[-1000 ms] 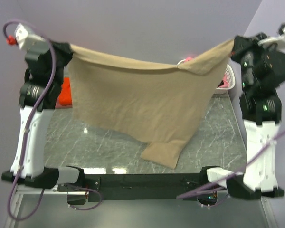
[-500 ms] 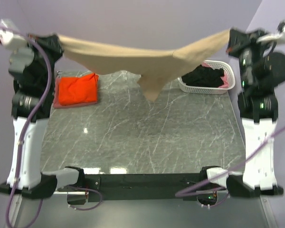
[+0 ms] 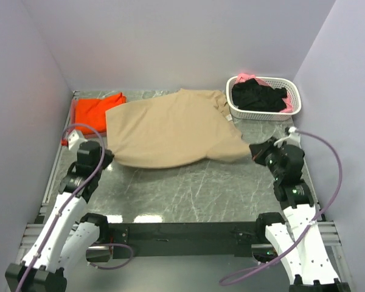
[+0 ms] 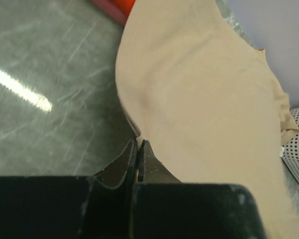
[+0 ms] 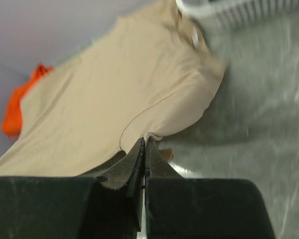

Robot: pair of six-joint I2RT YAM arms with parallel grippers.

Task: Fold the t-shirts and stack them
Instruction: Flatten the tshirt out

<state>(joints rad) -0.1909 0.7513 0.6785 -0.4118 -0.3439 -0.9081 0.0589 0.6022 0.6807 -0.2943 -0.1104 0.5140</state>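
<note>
The tan t-shirt (image 3: 170,131) lay spread across the rear of the desk (image 3: 188,188), its near corners pinched between the pressed-together left fingers (image 4: 124,164) and right fingers (image 5: 132,164). Its left edge met the orange t-shirt (image 3: 94,112) and its collar lay just beside the white basket (image 3: 264,114), so dragging it could probably disturb either. The desk was smooth, grey and marble-patterned, enclosed by plain lavender walls (image 3: 170,42).

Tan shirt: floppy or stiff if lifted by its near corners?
Likely floppy: the tan shirt lies flat with soft ripples. Probably light: its thin edge fits inside the shut left gripper and right gripper. Its middle would likely sag.
</note>
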